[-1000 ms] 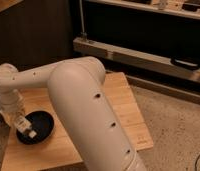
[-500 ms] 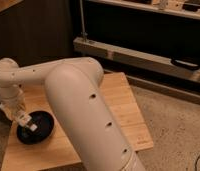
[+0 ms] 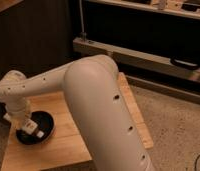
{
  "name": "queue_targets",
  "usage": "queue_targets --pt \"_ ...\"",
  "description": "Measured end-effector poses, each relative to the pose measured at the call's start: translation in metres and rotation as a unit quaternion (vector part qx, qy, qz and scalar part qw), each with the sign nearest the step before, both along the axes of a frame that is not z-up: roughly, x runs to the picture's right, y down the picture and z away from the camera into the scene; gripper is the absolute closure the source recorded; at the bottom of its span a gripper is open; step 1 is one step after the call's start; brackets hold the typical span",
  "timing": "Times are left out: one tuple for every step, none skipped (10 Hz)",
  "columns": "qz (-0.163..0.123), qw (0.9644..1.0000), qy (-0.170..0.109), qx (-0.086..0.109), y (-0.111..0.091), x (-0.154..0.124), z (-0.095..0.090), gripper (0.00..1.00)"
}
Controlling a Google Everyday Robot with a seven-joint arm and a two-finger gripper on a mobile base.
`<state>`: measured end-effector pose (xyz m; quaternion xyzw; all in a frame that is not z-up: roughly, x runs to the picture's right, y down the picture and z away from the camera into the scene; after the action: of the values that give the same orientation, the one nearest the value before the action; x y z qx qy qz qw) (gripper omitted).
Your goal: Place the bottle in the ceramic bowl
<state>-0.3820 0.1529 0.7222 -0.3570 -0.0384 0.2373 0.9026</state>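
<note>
The black ceramic bowl (image 3: 44, 126) sits on the left part of a wooden table (image 3: 68, 142). My gripper (image 3: 24, 120) hangs at the end of the white arm, right over the bowl's left side. The white bottle (image 3: 30, 126) shows just under the gripper, inside the bowl's outline, with a small white piece (image 3: 39, 134) beside it. I cannot tell whether the bottle rests on the bowl or is still held. The gripper's tip shows below the wrist.
My large white upper arm (image 3: 103, 110) fills the middle of the view and hides much of the table. A dark cabinet with a metal rail (image 3: 143, 57) stands behind. Speckled floor (image 3: 178, 130) lies to the right.
The wrist has shifted only slightly above the bowl. The bottle stays under the gripper at the bowl's left side, a touch lower than before.
</note>
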Motion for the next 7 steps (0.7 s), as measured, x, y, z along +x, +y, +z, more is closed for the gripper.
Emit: queue_targets --pt "-0.002 1.0000 -0.002 -0.001 0.006 0.001 -0.002 0.26" --pt "-0.009 0.9999 0.009 0.001 0.008 0.001 0.000 0.21" --pt "-0.018 0.9996 0.023 -0.001 0.015 -0.007 -0.001 0.20" --pt "-0.019 0.9994 0.028 -0.005 0.020 -0.014 -0.004 0.20" --pt "-0.021 0.9992 0.033 -0.002 0.017 -0.010 -0.001 0.20" --pt "-0.022 0.9992 0.035 -0.001 0.017 -0.009 -0.001 0.20" --pt "-0.023 0.9992 0.032 -0.001 0.018 -0.012 -0.002 0.20"
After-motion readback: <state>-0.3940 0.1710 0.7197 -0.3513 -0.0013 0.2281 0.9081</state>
